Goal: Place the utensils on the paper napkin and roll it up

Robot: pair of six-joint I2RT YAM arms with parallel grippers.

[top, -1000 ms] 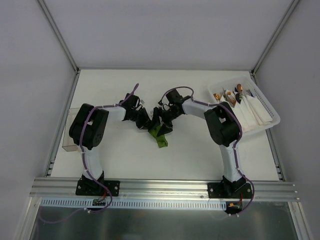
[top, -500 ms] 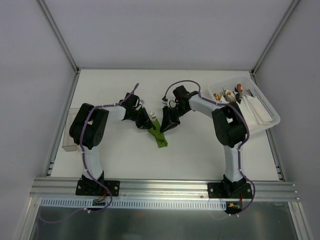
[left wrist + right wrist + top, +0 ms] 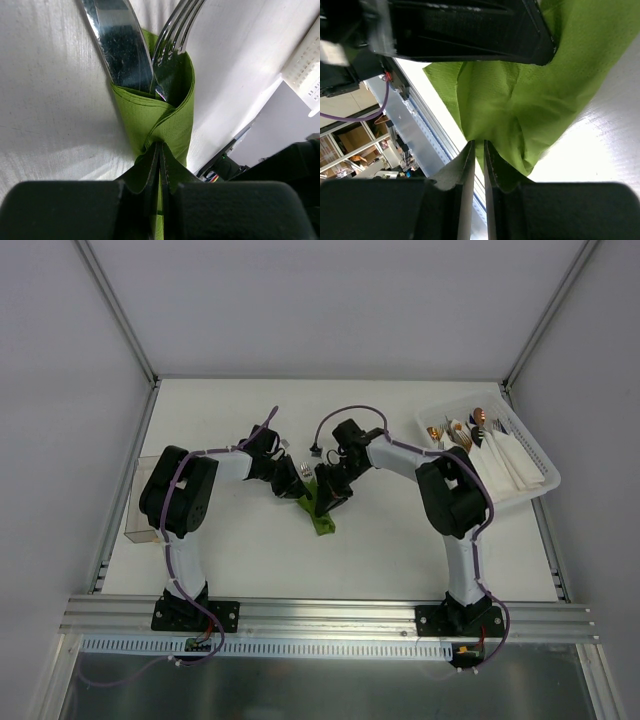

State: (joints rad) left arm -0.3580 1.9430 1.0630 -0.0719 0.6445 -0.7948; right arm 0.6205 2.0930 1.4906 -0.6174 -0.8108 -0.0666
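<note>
My left gripper [image 3: 160,150] was pinched almost flat on the thin olive-green paper napkin [image 3: 150,112], which lay as a loose, creased tube running straight out ahead of its fingertips. Two utensils stuck out of the tube's far mouth. A scratched silvery metal knife blade [image 3: 120,45] lay to the left, and the tines of a silvery metal fork [image 3: 175,35] lay close beside it on the right.

My right gripper [image 3: 477,147] was narrowed to a slit on a soft fold of the same napkin. The rest of the paper bunched ahead of its tips against a black housing.

Everything rested on the matt white table [image 3: 400,540], enclosed by pale grey walls and aluminium rails. A white perforated plastic basket [image 3: 535,475] sat well off, outside my right arm.
</note>
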